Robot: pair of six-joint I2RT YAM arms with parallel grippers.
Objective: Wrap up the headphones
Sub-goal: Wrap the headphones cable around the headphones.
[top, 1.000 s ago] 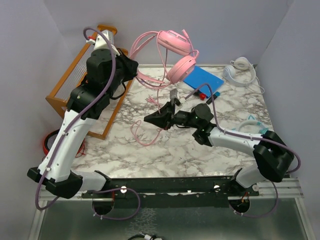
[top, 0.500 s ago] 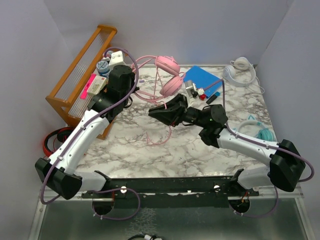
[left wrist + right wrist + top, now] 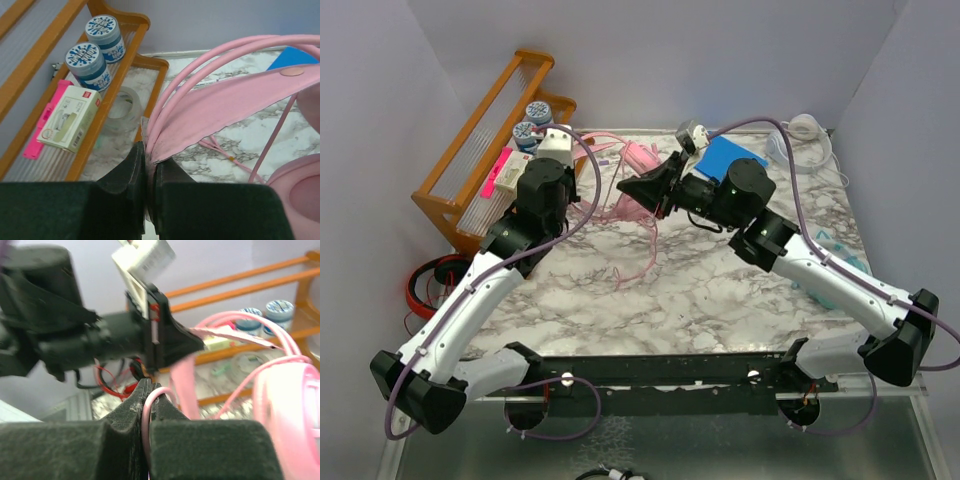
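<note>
The pink headphones (image 3: 632, 160) hang well above the back of the marble table, held between both arms. My left gripper (image 3: 562, 171) is shut on their pink headband (image 3: 240, 95), with one ear cup (image 3: 300, 195) at the lower right of that view. My right gripper (image 3: 632, 187) is shut on the pink cable (image 3: 146, 415), next to an ear cup (image 3: 290, 405). The loose cable (image 3: 642, 250) trails down onto the table. The white headphones (image 3: 802, 130) lie at the back right. The teal pair is mostly hidden under my right arm.
A wooden rack (image 3: 470, 130) stands at the back left with two jars (image 3: 535, 118), a white box (image 3: 70, 117), a pink item and a tape roll (image 3: 120, 107). A blue notebook (image 3: 735, 155) lies behind my right gripper. Red-and-black headphones (image 3: 430, 280) lie off the table's left edge.
My left gripper has brought the pink headphones down from high near the back wall, still well above the table. My right gripper has moved back and up with the cable.
</note>
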